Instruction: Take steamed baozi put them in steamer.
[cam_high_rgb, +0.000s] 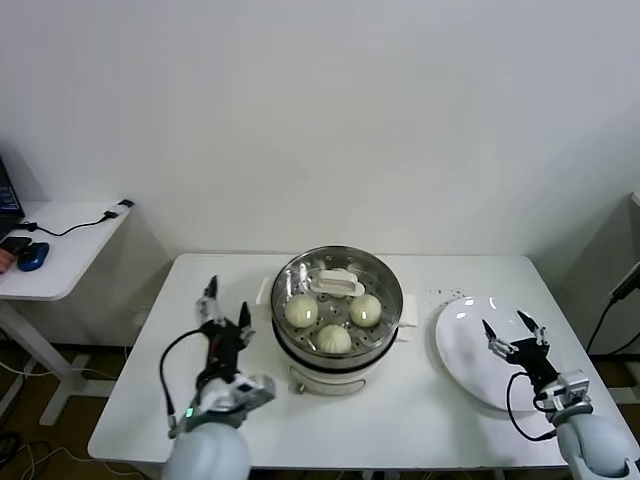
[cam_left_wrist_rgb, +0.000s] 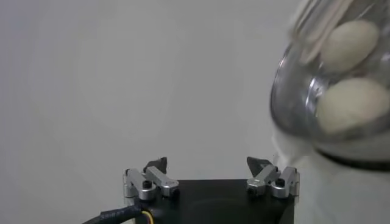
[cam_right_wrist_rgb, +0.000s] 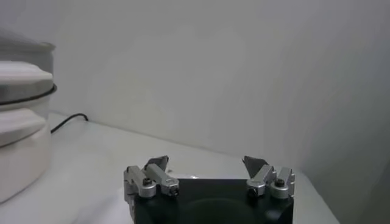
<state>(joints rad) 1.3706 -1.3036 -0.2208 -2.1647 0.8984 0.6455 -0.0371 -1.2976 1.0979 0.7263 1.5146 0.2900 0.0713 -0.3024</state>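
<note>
The white table (cam_high_rgb: 420, 400) carried the steamer (cam_high_rgb: 336, 300) at centre, with three steamed baozi (cam_high_rgb: 334, 338) on its perforated tray. The left gripper (cam_high_rgb: 225, 308) hovered just left of the steamer, jaws spread and empty; the right gripper (cam_high_rgb: 512, 332) hung over the white plate (cam_high_rgb: 460, 340), likewise spread and empty.

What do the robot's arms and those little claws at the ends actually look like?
Each arm ends in a rounded pale grey shell, with a black cable looping beside it. The left gripper and right gripper look alike: a black block carrying two silver metal fingers fixed with dark screws and tipped with dark pointed pads. A small green light glows near the left wrist.
</note>
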